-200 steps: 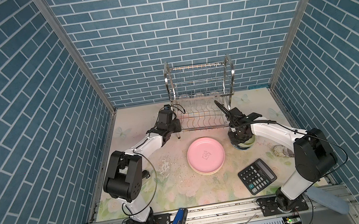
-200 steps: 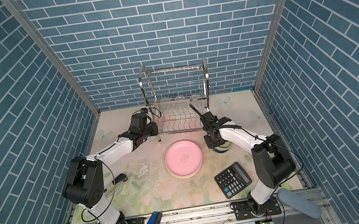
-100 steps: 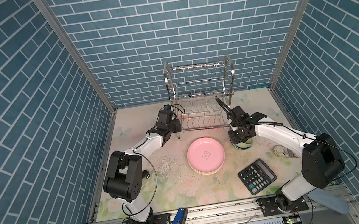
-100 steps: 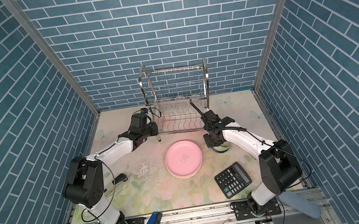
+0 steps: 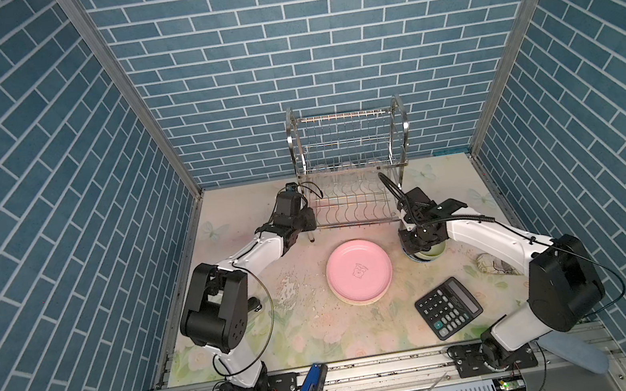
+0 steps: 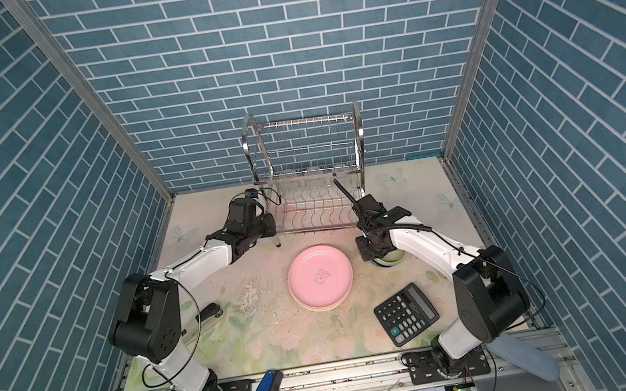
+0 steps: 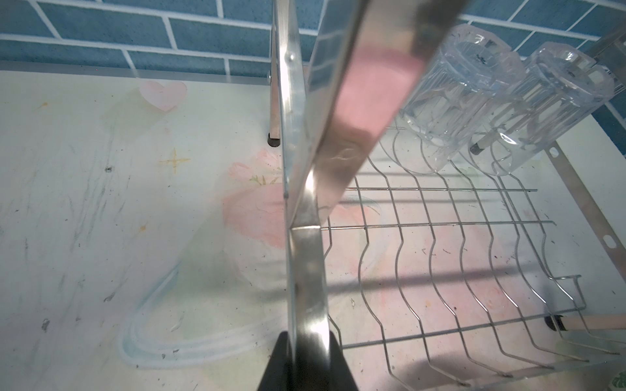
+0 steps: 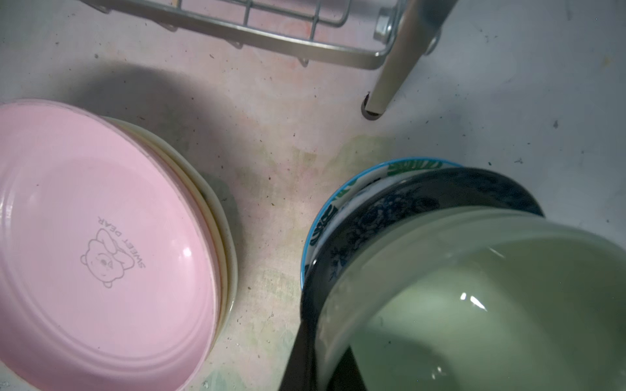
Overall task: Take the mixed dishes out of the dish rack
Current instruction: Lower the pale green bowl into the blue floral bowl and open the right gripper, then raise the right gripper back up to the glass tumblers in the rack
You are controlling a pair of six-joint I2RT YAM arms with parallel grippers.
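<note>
The two-tier shiny silver wire dish rack (image 5: 357, 222) (image 6: 320, 229) stood at the back of the floral-printed desk (image 5: 325, 342), close to the blue brick wall. The left pincer (image 5: 308, 224) was narrowed onto the dish rack's front left side frame, just above that leg. In the left wrist view the flat steel of the frame ran straight between its black fingers (image 7: 276, 367).

Two clear ribbed round glasses (image 7: 457, 88) leaned mouth-down, side by side, at the back of the lower tier. A third may have sat beside them, but both top views were too faint there to tell.

The right pincer (image 5: 416, 251) was closed on the rim of the pale-green round bowl (image 8: 474, 304), with one finger outside the wall and one inside. That bowl sat nested in the dark blue-white patterned bowl (image 8: 389, 210), which in turn sat in the green-leaf patterned bowl (image 8: 416, 165). This stack stood on the desk just in front of the dish rack's front right leg.

The pink round plate (image 5: 358, 271), printed with a small bear, lay on top of paler cream-yellow round plates (image 8: 226, 250) at mid-desk, near the bowls but apart from them. The black calculator (image 5: 448, 308) lay towards the front right, apart from both stacks.
</note>
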